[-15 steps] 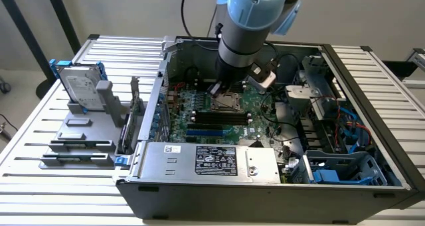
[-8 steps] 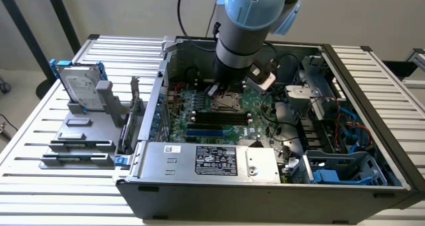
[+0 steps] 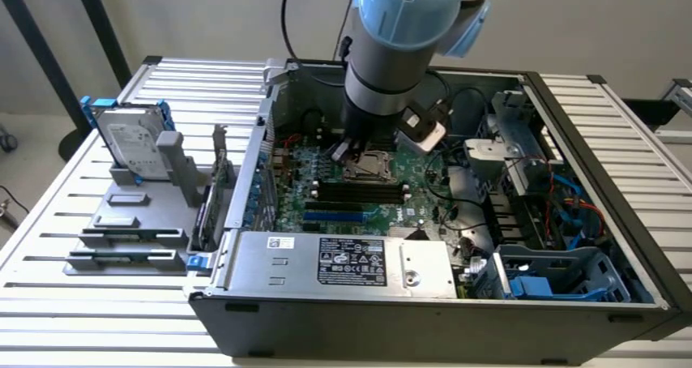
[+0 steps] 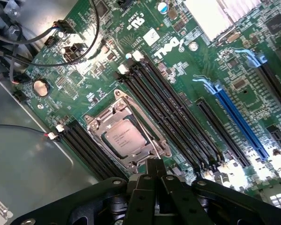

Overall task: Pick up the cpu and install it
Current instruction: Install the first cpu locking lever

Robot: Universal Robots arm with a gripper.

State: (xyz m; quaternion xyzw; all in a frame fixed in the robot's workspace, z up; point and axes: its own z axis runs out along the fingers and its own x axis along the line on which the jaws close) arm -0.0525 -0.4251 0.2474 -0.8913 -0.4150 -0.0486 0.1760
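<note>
One cpu (image 4: 123, 137) sits in the socket (image 4: 126, 136) on the green motherboard (image 4: 178, 84), its dull silver top facing up out of the case and framed by the socket's metal load plate. It looks seated flat, so the picking and placing appear done. I cannot say for certain whether the retaining plate is fully latched, though a thin lever (image 4: 147, 136) lies across the chip's edge. The chip is square, so it has no real long axis; in the wrist view its edges run parallel to the black memory slots (image 4: 178, 122) beside it, and the printed lettering on its lid is too small to read.

Just beside the socket, the gripper (image 4: 155, 174) has its fingers together with nothing between them, the tips hanging close above the socket's corner and not touching the chip as far as I can tell. In the exterior view the arm (image 3: 395, 52) reaches down into the open computer case (image 3: 433, 303), the gripper low over the board's middle. A labelled silver power supply (image 3: 340, 261) lies along the near wall of the case. Outside it, on the slatted tabletop (image 3: 65, 246) at the exterior view's left, a hard drive (image 3: 130, 145) with blue brackets stands upright in a grey holder (image 3: 135, 222).
</note>
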